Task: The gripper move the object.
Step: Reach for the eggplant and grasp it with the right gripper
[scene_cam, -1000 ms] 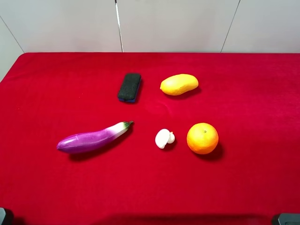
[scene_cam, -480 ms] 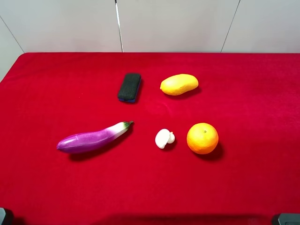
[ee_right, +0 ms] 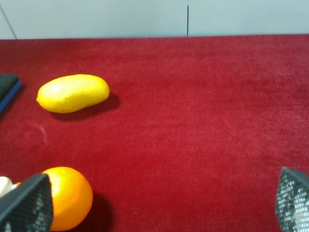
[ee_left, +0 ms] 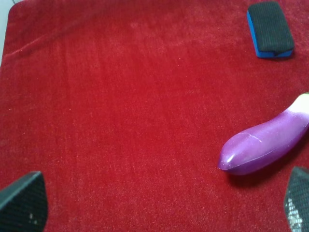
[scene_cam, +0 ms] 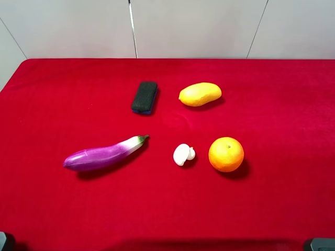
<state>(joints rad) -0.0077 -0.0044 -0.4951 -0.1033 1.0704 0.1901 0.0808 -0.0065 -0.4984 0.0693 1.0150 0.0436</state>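
Observation:
The purple eggplant (scene_cam: 102, 154) lies on the red cloth at the left of centre, its green stem pointing toward the back right. It also shows in the left wrist view (ee_left: 265, 146). My left gripper (ee_left: 159, 205) is open and empty, its fingertips (ee_left: 21, 198) wide apart, the eggplant well below them. My right gripper (ee_right: 159, 203) is open and empty, its fingertips (ee_right: 26, 203) spread wide. In the exterior high view only small dark parts of the arms show at the bottom corners.
A black sponge block (scene_cam: 144, 97) with a blue base lies at the back. A yellow mango (scene_cam: 200, 94) lies to its right. An orange (scene_cam: 226, 154) and a small white piece (scene_cam: 183, 154) lie right of the eggplant. A pale wall stands behind.

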